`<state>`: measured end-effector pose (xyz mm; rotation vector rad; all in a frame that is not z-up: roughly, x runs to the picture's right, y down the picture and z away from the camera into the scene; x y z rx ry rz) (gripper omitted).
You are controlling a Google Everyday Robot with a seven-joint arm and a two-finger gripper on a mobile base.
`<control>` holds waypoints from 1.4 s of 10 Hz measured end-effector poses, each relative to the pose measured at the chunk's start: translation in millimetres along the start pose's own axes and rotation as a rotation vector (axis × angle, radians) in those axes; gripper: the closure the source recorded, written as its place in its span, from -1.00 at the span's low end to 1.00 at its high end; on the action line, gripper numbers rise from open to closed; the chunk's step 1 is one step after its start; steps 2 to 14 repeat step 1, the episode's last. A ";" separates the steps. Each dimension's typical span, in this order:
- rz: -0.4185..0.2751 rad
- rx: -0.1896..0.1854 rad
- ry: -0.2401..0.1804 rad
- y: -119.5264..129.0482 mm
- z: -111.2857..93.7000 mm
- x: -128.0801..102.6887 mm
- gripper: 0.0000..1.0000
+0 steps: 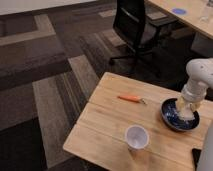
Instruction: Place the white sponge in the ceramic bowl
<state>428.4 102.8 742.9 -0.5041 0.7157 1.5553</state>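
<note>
Pale matt wooden table (107, 125), glossy speckled ceramic bowl (171, 120) (gripper (186, 106) above it), translucent plastic cup (136, 136).
</note>
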 end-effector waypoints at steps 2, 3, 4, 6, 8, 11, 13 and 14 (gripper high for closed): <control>0.000 0.000 0.000 0.0 0.0 0.1 -0.60; 0.000 0.000 0.000 0.0 0.0 0.1 -0.60; 0.000 0.000 0.000 0.0 0.0 0.1 -0.60; 0.000 0.000 0.000 0.0 0.0 0.1 -0.60; 0.000 0.000 0.000 0.0 0.0 0.1 -0.60; 0.000 0.000 0.000 0.0 0.0 0.1 -0.60; 0.000 0.000 0.000 0.0 0.0 0.1 -0.60; 0.000 0.000 0.000 0.0 0.0 0.1 -0.60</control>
